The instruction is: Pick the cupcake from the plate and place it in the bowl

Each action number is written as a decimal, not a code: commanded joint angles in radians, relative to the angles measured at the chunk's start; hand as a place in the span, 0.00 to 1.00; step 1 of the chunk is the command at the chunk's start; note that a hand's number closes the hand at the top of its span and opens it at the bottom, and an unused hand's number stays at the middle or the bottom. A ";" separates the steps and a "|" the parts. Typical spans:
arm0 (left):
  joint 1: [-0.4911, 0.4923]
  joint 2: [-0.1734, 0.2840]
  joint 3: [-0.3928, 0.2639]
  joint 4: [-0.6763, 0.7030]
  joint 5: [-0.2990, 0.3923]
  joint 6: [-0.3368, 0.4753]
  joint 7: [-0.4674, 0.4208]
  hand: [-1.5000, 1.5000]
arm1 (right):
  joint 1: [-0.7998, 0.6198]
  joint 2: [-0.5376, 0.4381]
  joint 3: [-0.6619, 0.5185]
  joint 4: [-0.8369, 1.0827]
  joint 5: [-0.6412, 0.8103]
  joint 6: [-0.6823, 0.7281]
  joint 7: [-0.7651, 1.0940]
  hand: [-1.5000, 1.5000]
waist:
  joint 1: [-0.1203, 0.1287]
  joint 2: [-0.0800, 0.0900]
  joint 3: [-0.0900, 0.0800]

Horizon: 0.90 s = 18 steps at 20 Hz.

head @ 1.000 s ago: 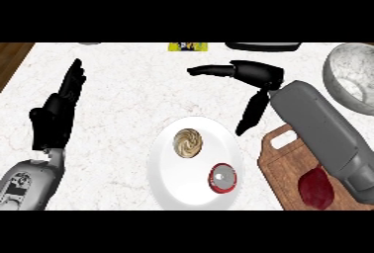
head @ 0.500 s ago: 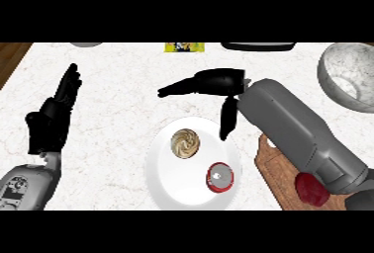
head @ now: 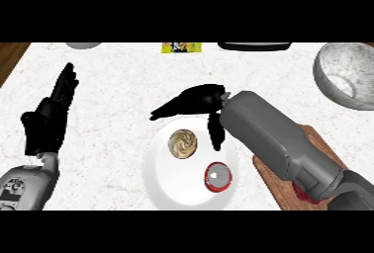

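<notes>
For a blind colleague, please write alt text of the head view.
The robot's right hand hovers open above a brown swirled cupcake on a round white plate, beside a small red-rimmed object. The left hand rests open at left; a grey speckled bowl sits upper right.

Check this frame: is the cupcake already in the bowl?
No, the cupcake sits on the white plate, while the grey bowl stands apart at the counter's upper right.

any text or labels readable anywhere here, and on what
No text can be read anywhere.
Yellow packet at the counter's far edge: dark print on it, too blurred to read.
Left forearm: small dark marks on the grey casing, too small to read.
Plate, cupcake, bowl: no marking.
</notes>
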State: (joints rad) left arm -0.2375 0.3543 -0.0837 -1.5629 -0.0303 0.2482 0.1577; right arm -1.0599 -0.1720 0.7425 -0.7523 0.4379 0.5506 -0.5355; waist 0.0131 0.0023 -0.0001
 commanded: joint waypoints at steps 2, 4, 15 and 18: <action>0.050 -0.016 0.002 -0.064 -0.019 0.000 0.019 0.50 | 0.043 0.083 0.016 0.039 0.093 -0.013 0.026 0.00 | 0.000 -0.002 0.000; -0.003 -0.004 0.037 -0.001 0.000 -0.040 0.023 0.50 | 0.037 0.037 -0.008 0.059 0.124 0.009 -0.034 0.00 | -0.005 0.000 0.000; 0.025 -0.045 0.047 -0.051 -0.031 -0.059 0.024 0.50 | 0.082 0.170 -0.026 0.163 0.220 -0.079 -0.032 0.00 | 0.000 0.000 0.000; 0.032 -0.117 -0.039 -0.055 -0.119 0.004 0.028 0.50 | 0.031 0.171 -0.010 0.236 0.198 -0.088 -0.068 0.00 | 0.014 0.003 0.000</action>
State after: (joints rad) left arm -0.2296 0.2911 -0.0639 -1.5823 -0.0893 0.2153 0.1707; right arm -1.0173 -0.0115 0.7233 -0.5543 0.6268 0.4665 -0.5866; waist 0.0220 0.0053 0.0001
